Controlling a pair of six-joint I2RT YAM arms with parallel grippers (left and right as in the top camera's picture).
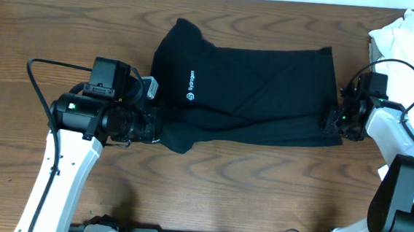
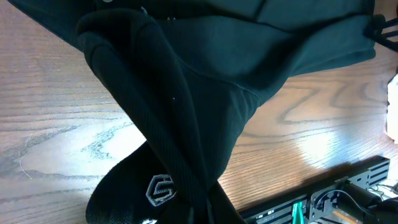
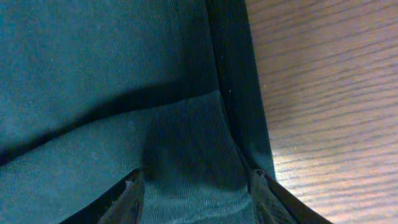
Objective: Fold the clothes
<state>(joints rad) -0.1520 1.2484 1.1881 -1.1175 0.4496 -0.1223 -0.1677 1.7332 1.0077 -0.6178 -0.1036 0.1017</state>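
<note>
Early yet: black shirt (image 1: 253,83) on counter (image 1: 223,194) between left fingers (image 1: 155,130), clamped on bunched corner, and right fingers (image 1: 332,122), astride hem, grip unclear; folds remaining.

The black shirt (image 1: 252,90) is matt cloth, a fine ribbed knit up close, and its printed logo (image 2: 160,189) is a flat silvery white. Under it the table (image 1: 209,196) is brown wood with plain grain, smooth, with a soft sheen where light pools. The white garment (image 1: 410,35) looks like crumpled matt cloth. My left arm shell (image 1: 52,186) is smooth white plastic, and my wrist housing (image 1: 111,80) is matt black.
</note>
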